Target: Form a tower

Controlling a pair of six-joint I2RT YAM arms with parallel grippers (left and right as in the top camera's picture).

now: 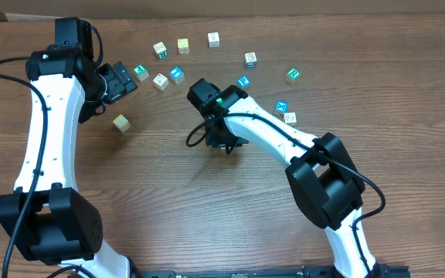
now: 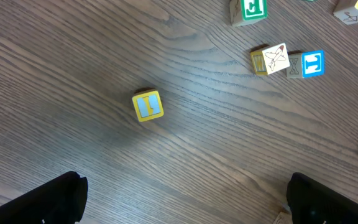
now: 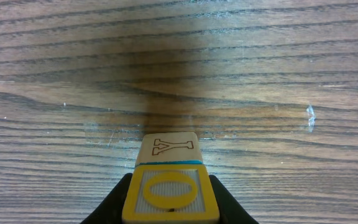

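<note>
My right gripper [image 3: 170, 202] is shut on a yellow cube [image 3: 170, 191] with an O ring on its face; a black finger presses each side. Just beyond it lies a pale wood face with a Y outline and a thin blue edge, the tower [image 3: 168, 147]; how tall it stands is hidden. In the overhead view the right gripper [image 1: 224, 144] covers both near the table's middle. My left gripper [image 2: 182, 200] is open above bare wood, with a yellow-edged cube [image 2: 148, 105] ahead of it. From overhead the left gripper [image 1: 119, 80] hangs at the left, that cube [image 1: 121, 122] below it.
Several loose cubes lie in an arc along the far side: a green one [image 1: 140, 72], a blue one [image 1: 177, 74], pale ones [image 1: 213, 39], another green [image 1: 293, 75] and a blue one [image 1: 281, 106] at the right. The right arm [image 1: 284, 143] crosses the centre.
</note>
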